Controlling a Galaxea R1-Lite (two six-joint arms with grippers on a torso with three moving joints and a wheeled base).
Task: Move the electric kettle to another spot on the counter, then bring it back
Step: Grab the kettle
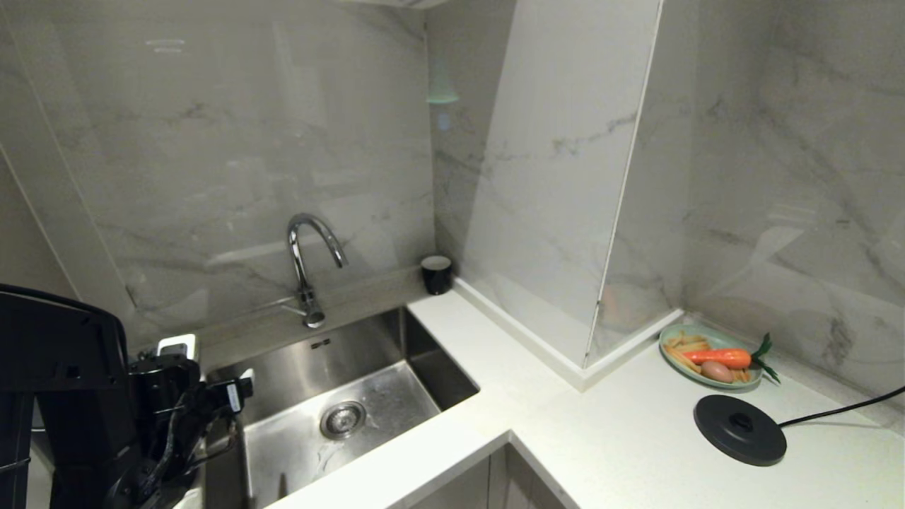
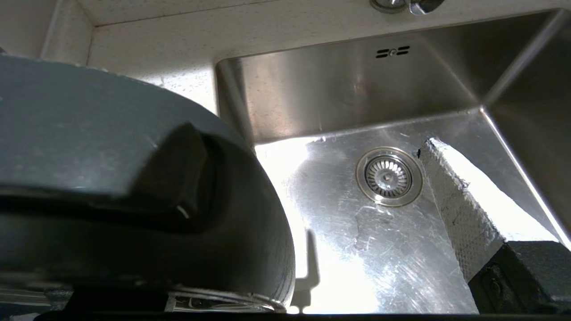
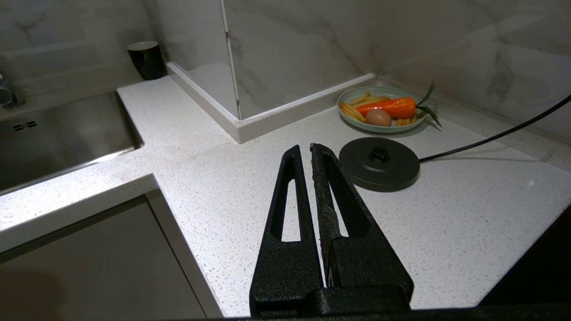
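The electric kettle (image 1: 63, 353), glossy black, stands at the far left, left of the sink; its foot is out of view. In the left wrist view its dark rounded top (image 2: 134, 178) fills the near side. My left gripper (image 1: 219, 396) hangs beside the kettle over the sink's left edge and is open. One padded finger (image 2: 459, 205) shows well apart from the kettle; the other is hidden behind it. My right gripper (image 3: 303, 149) is shut and empty, low over the white speckled counter (image 1: 565, 438) near the kettle's base disc.
The steel sink (image 1: 417, 353) with its drain (image 1: 343, 419) and curved tap (image 1: 307, 261) lies right of the kettle. A black cup (image 1: 436, 273) stands behind it. The base disc (image 1: 739, 428) with its cord and a plate of food (image 1: 679, 367) lie at the right.
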